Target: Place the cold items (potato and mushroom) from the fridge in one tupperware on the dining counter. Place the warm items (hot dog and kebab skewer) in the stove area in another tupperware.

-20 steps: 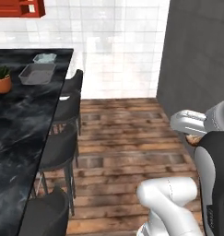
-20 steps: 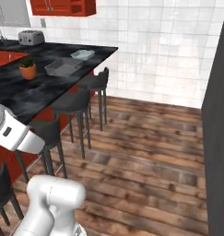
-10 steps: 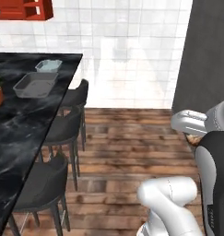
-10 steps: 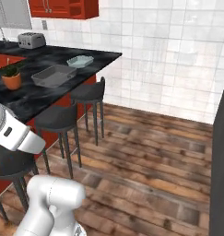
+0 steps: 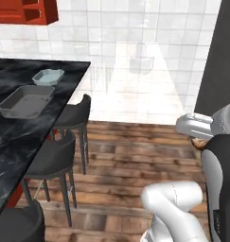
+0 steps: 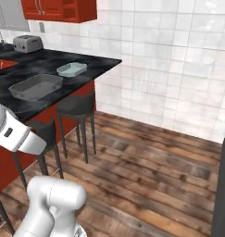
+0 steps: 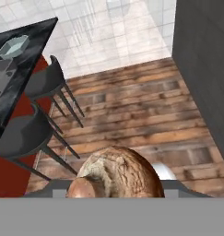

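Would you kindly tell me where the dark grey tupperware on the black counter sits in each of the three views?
Left base view: dark grey tupperware at the left edge, mid-height, on the black counter.
Right base view: upper left, nearer the camera than the pale tupperware.
Hand view: a dark shape at the far left edge, cut off and hard to make out.
Shared landmark: the pale tupperware beside it, on the same counter.

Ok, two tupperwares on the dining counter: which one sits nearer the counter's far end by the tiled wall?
The small pale green tupperware. The other, the larger dark grey tupperware, sits further back along the black counter, toward the robot's side.
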